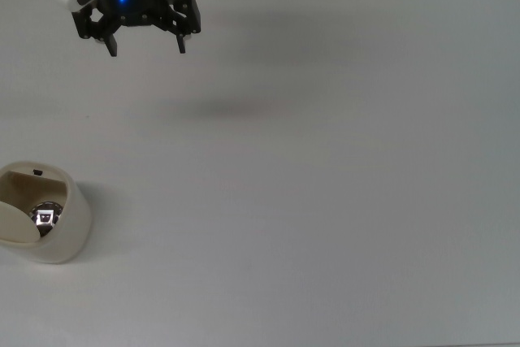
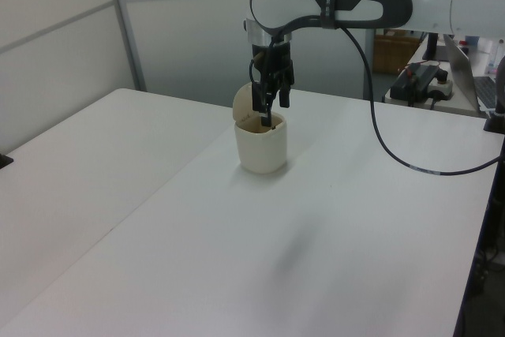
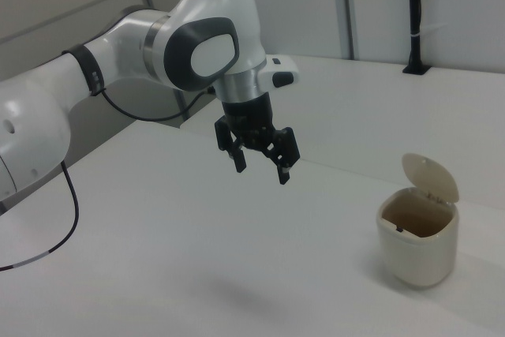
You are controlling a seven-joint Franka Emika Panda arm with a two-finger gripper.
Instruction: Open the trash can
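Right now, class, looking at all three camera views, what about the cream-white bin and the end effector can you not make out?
- Small cream-white cylindrical trash can: the top view's left edge cuts off part of its open lid.
- Contents: something small and shiny at the bottom in the top view, too small to identify; the rim hides it in the right view.
- Black two-finger end effector: in the left view it overlaps the can, so its gap from the can is unclear.

Illumination is even, diffuse and bright in all three views. The white worktop shows no glare. In the top view a soft, blurred shadow lies on it — faint, with no hard edge. A blue indicator light glows on the end effector. Focus is adequate throughout — no edge distortion is evident.
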